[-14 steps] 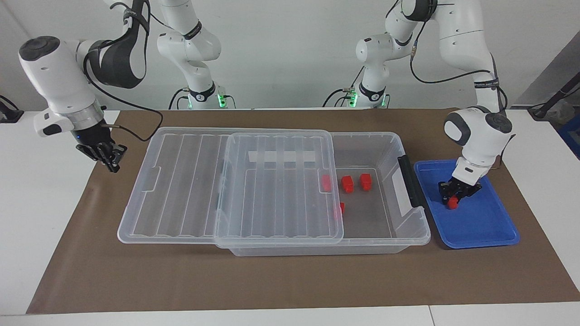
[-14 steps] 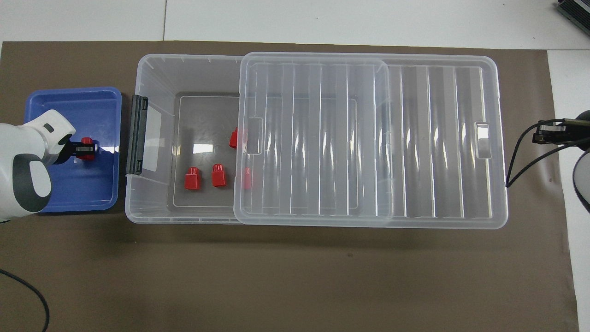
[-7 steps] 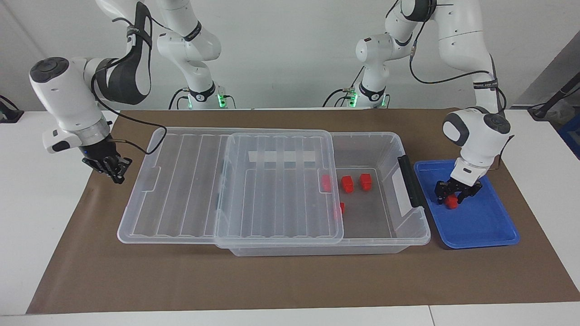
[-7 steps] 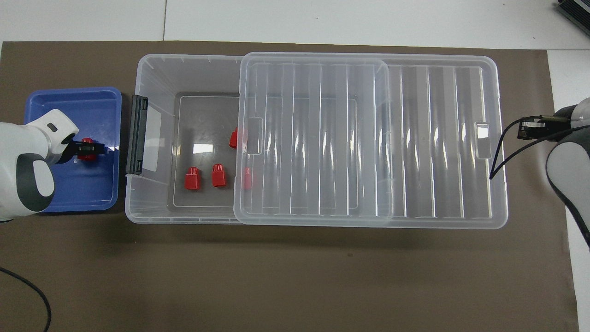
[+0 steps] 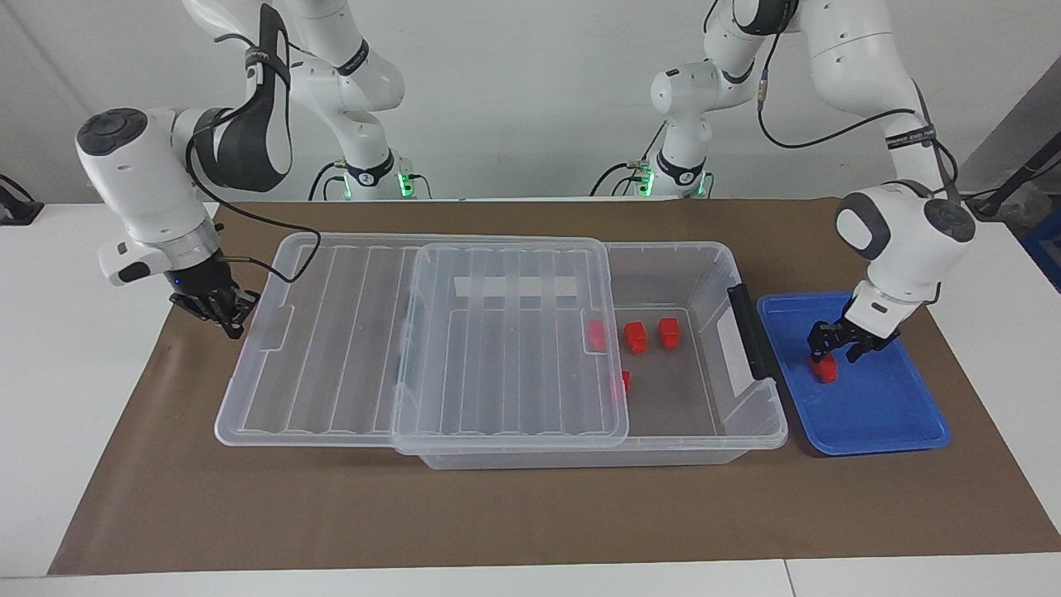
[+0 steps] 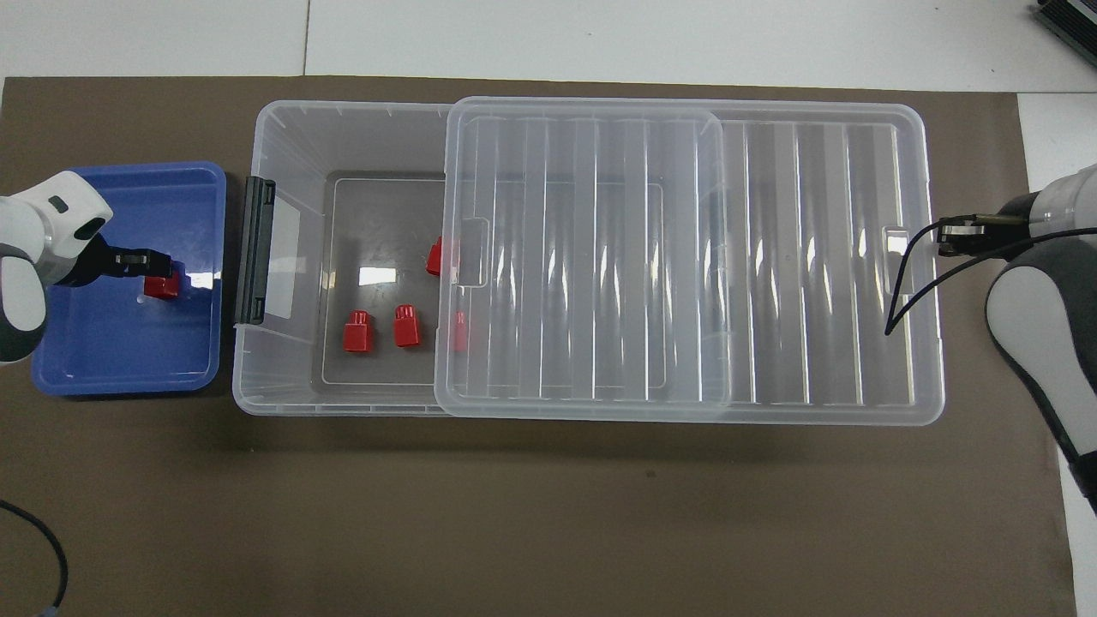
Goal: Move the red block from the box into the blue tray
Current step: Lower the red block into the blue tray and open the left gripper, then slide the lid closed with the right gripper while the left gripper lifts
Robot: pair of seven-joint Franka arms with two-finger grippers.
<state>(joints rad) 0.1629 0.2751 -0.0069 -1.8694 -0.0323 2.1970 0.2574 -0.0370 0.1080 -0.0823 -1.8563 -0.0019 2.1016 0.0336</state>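
Hovering over red block (image 5: 826,371), left end effector (image 5: 835,354) spread; right end effector (image 5: 230,319) pinched together.

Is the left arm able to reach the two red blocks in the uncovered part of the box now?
Probably yes. The lid is slid toward the right arm's end, so the two red blocks lie uncovered in the box. The left gripper is open over the blue tray beside the box.

The tray (image 5: 879,423) lay just beside the box (image 5: 704,265), at the left arm's end. One block (image 5: 826,371) sat in the tray; four others (image 5: 636,336) sat in the box. The lid (image 5: 331,332) rested on the box, slid toward the right arm's end.
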